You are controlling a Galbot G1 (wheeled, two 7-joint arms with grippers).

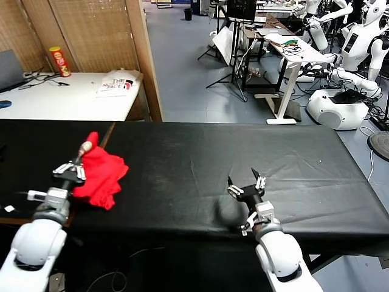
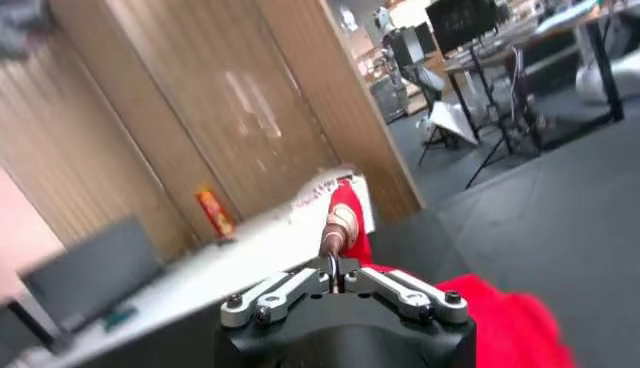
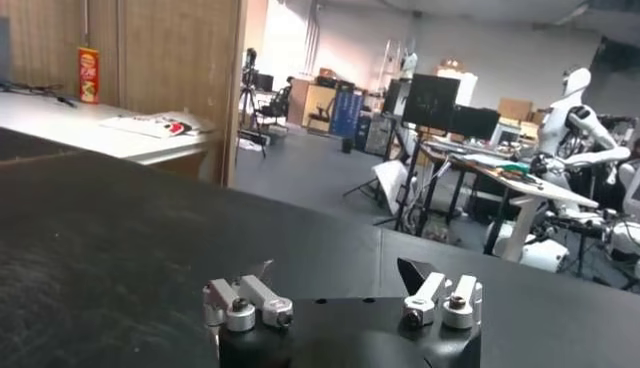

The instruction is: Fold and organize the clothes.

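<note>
**Red T-shirt pinched at the table's left end**

I see the red T-shirt (image 1: 100, 173) bunched into a soft, crumpled heap on the left part of the black table (image 1: 200, 164), near its front edge. The cloth looks like matte cotton, with rounded folds and no flat panel showing; one corner is drawn up into a peak. I can't make out any print or tag in this heap.

My left gripper (image 1: 86, 148) has its fingers pressed together on that raised peak of the T-shirt; in the left wrist view the slim dark fingertips (image 2: 338, 222) meet with red cloth behind them.

My right gripper (image 1: 245, 181) hovers low over the table's front middle, well apart from the shirt, its dark pointed fingers spread wide with nothing between them.

The table covering is smooth black fabric, faintly creased.
</note>
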